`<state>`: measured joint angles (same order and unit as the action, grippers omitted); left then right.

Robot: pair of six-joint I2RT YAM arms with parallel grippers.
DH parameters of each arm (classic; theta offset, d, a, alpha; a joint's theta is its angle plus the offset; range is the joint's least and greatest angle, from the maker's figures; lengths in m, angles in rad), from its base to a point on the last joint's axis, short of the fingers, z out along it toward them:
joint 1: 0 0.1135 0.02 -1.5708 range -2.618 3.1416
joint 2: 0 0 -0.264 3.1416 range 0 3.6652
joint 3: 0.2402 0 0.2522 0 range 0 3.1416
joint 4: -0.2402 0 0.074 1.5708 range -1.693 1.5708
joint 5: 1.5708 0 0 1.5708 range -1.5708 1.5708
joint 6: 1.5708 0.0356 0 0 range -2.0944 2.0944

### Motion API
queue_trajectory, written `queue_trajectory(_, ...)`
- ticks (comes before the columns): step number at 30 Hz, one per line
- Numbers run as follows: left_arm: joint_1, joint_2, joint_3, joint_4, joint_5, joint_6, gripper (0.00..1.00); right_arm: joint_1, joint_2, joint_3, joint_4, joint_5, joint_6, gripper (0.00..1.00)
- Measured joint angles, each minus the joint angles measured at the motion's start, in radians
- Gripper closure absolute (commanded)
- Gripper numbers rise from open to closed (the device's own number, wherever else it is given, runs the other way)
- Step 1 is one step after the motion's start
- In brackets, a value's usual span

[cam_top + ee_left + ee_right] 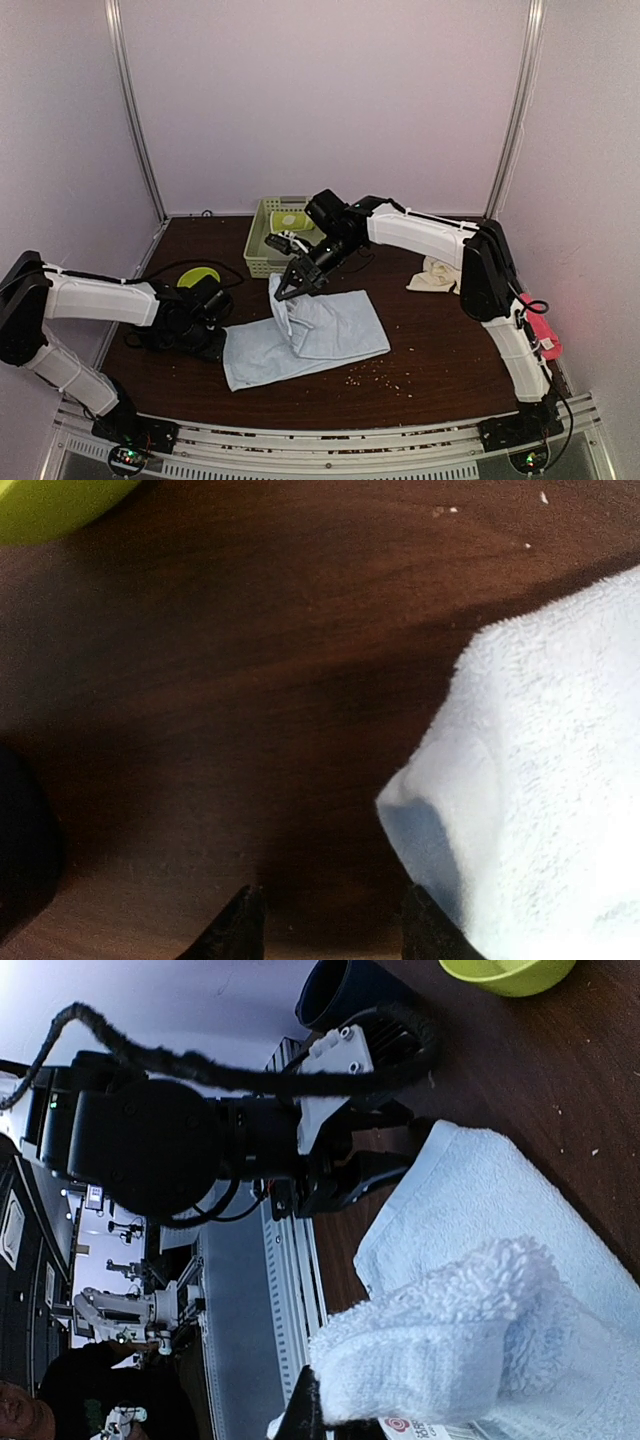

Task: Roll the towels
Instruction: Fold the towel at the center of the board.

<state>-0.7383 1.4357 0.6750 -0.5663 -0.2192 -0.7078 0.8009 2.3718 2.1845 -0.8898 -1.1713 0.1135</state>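
The light blue towel point(335, 335) lies spread on the tabletop point(430, 340), its right edge lifted and pinched tight in the right tool point(284, 294); the left tool point(335, 935) sits low by the towel's left corner, jaws apart, gripping nothing

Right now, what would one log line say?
left jaws: open, at corner of light blue towel | right jaws: shut on its lifted edge

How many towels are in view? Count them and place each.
4: light blue towel at centre, in the right pincer; cream towel far right; pink towel at the right edge; lime-green towel in the basket. More may hide there.
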Motion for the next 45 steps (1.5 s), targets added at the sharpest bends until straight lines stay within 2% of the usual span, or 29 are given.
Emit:
queue_trajectory(5,0.000,-0.023,-0.027,0.037,0.023,-0.019,0.50,0.024,0.050,-0.001,0.215,-0.008,0.209,1.00)
queue_trajectory(12,0.000,-0.048,-0.058,0.078,0.026,-0.032,0.50,0.062,0.059,-0.055,0.390,-0.045,0.369,1.00)
queue_trajectory(20,0.000,-0.108,-0.093,0.099,0.013,-0.053,0.49,0.100,-0.079,-0.336,0.585,-0.062,0.540,1.00)
queue_trajectory(24,0.000,-0.175,-0.106,0.101,0.004,-0.062,0.49,0.109,-0.093,-0.334,0.585,-0.039,0.517,1.00)
queue_trajectory(34,0.000,-0.215,-0.111,0.092,-0.008,-0.087,0.46,0.133,-0.002,-0.147,0.472,0.073,0.416,1.00)
queue_trajectory(45,0.000,-0.213,-0.140,0.075,-0.014,-0.140,0.46,0.163,0.011,-0.188,0.452,0.081,0.415,1.00)
